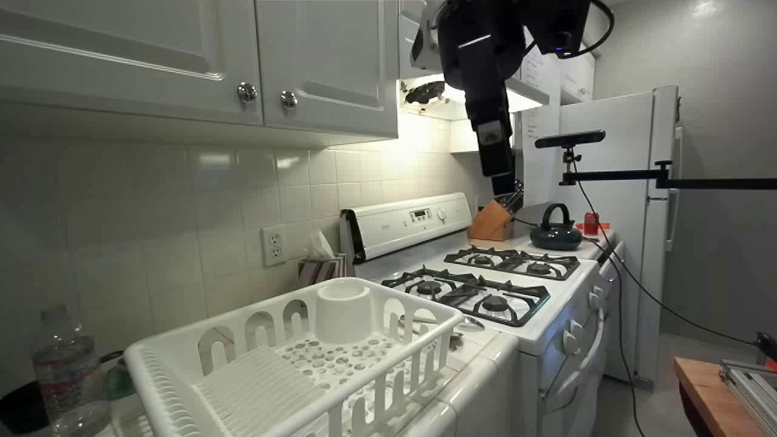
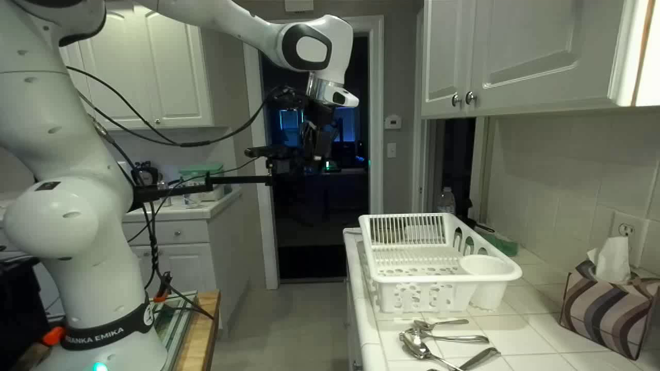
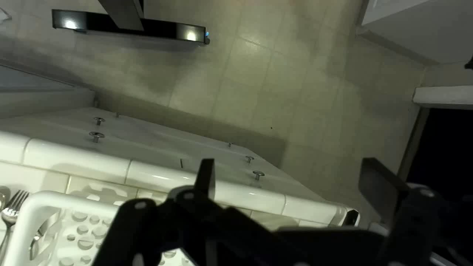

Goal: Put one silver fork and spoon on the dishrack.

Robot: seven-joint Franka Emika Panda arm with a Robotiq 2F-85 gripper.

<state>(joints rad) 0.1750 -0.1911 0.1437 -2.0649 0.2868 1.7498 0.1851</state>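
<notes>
The dishrack (image 2: 438,279) is open from above, walled on 4 sides.

White tiled counter (image 2: 536,337): dishrack (image 2: 428,279); silver fork (image 3: 10,215), spoon (image 2: 418,349), more cutlery (image 2: 465,339) beside it; striped tissue box (image 2: 600,312); bottle (image 1: 67,371).

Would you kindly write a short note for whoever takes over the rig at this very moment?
Gripper: open, nothing between its fingers, raised higher than the dishrack.
Places: the dishrack stands on the tiled counter, with its utensil cup at one corner. A silver fork and a spoon lie with other cutlery on the counter, outside the rack's cup end.
Done: no fork or spoon shows in the rack yet.
Left: pick up one fork and one spoon and place both; the cup looks a likely spot.
</notes>
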